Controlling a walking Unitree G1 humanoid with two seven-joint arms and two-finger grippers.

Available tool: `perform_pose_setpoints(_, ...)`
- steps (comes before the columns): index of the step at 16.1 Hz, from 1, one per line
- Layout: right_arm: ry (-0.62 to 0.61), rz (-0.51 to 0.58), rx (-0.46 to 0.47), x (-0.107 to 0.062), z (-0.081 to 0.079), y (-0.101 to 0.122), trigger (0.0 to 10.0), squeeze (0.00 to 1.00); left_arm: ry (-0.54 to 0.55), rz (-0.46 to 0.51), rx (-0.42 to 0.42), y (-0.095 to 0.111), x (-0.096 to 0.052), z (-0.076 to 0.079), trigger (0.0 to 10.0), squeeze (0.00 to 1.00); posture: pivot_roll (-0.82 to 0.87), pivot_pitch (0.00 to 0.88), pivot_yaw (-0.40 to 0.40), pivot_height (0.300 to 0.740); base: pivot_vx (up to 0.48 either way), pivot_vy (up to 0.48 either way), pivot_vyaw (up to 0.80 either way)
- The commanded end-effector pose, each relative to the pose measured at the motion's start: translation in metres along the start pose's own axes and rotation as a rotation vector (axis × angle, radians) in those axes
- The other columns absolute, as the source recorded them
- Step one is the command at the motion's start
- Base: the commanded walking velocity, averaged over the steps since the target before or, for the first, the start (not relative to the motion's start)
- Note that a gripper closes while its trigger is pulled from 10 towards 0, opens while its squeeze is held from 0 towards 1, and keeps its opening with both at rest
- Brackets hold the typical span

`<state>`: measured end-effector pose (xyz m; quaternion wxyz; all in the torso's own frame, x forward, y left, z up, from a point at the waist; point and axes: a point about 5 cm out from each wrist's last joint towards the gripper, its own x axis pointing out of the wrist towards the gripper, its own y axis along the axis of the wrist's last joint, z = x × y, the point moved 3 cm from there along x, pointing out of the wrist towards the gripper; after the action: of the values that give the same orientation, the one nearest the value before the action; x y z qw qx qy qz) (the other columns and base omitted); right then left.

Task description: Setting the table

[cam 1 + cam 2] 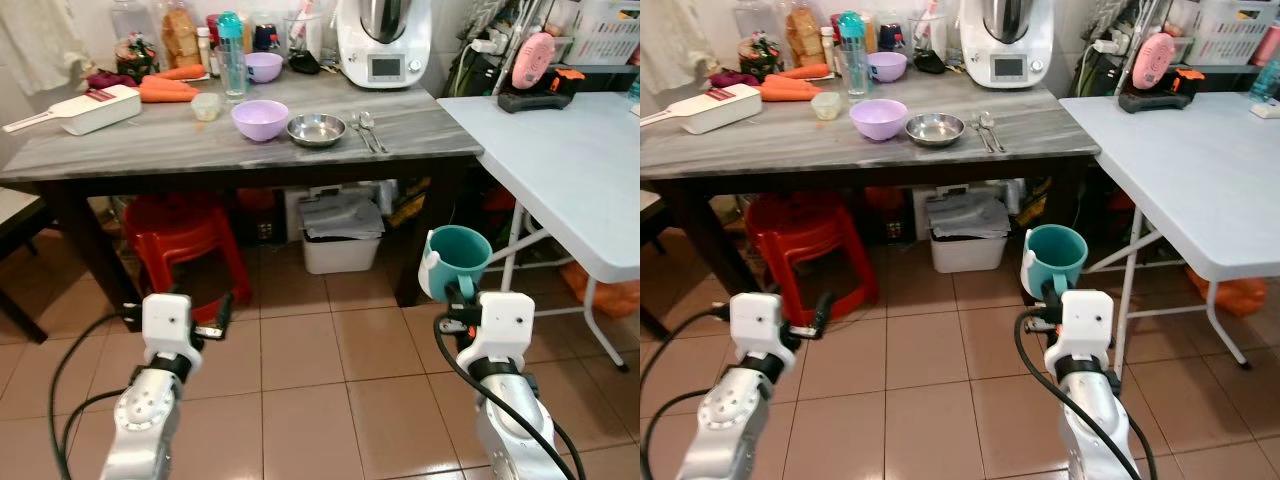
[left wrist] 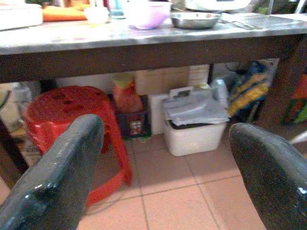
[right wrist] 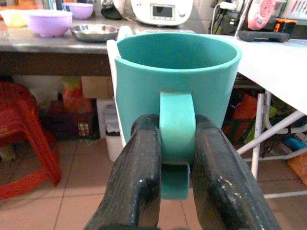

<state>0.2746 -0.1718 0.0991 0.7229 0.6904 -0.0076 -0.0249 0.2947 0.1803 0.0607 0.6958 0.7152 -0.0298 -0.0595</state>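
The right gripper is closed on the handle of a teal mug, its two black fingers pressed against either side of the handle, and the mug is carried upright with its mouth open to the top, in the air above the tiled floor, between the grey table and the pale blue folding table. A white part lies against the outer wall of the mug on one side; what it is cannot be told. The left gripper is held at about the height of the table top in front of the grey table, its fingers spread wide apart with nothing between them. On the grey table stand a lilac bowl, a steel bowl just beside it, and two spoons next to the steel bowl. Further back are a second lilac bowl, carrots, a white slicer, a small pale cup and a white kitchen machine. Under the table are a red plastic stool and a white bin with folded material on top. On the folding table lies a black and orange tool.
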Motion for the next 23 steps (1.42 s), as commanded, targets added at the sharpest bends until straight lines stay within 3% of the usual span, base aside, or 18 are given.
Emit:
perform_pose_setpoints(1, -0.001, 0.041, -0.003, 0.003, 0.0, 0.01, 10.0, 0.0, -0.012, 0.021, 0.005, 0.007, 0.003, 0.001, 10.0, 0.0, -0.06, 0.0, 0.008, 0.74, 0.0, 0.0, 0.8)
perform_pose_setpoints(4, -0.003, 0.047, -0.003, 0.006, -0.001, 0.013, 10.0, 0.0, -0.032, 0.034, -0.006, 0.011, 0.007, 0.007, 10.0, 0.0, -0.07, 0.0, 0.01, 0.74, 0.099, 0.0, 0.65)
perform_pose_setpoints(23, -0.014, 0.06, -0.015, 0.008, 0.001, 0.015, 10.0, 0.0, -0.101, 0.06, -0.04, 0.018, 0.014, 0.025, 10.0, 0.0, -0.07, 0.0, 0.009, 0.74, 0.344, 0.0, 0.0)
